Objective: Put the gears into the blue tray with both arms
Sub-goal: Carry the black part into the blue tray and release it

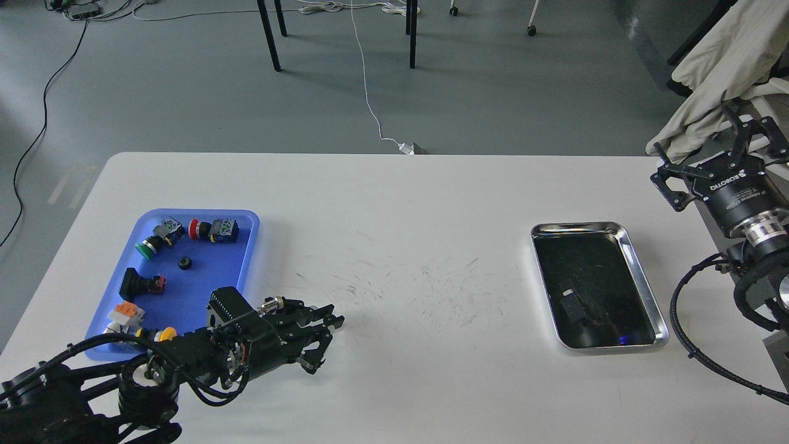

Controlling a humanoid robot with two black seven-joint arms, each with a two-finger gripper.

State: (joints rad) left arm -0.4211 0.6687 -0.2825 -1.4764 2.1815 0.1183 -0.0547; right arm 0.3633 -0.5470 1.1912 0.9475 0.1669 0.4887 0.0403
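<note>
The blue tray point(206, 283) lies at the left of the white table. One small black gear point(183, 263) rests inside it. My left gripper point(333, 320) is low over the table just right of the tray's near corner. Its fingers are drawn together where a second gear lay a moment ago. That gear is hidden between the fingertips. My right gripper point(695, 134) hangs at the table's far right edge, above and right of the steel tray, fingers spread and holding nothing.
Several colour-capped push-buttons share the blue tray, among them a green one point(146, 247), a red one point(197, 229) and a yellow one point(163, 335). A shiny steel tray point(642, 274) lies at the right. Beige cloth point(721, 61) hangs behind the right gripper.
</note>
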